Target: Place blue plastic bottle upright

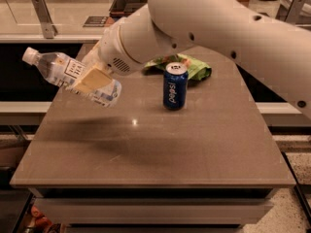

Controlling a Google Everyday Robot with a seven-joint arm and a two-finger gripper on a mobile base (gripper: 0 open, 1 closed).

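I count one table [194, 144], one Pepsi can [175, 87], one green bag [198, 68], one blue plastic bottle [56, 67], and one gripper [95, 81] clamped on it over the table's edge.

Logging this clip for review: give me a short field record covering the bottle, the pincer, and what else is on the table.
bottle: blue plastic bottle, in the air at the table's left side, tilted, cap up-left
pincer: pincer, shut around the bottle's middle
can: Pepsi can, upright, mid-table
bag: green bag, behind can
table: table, bottle not touching it
task: bottle not yet upright
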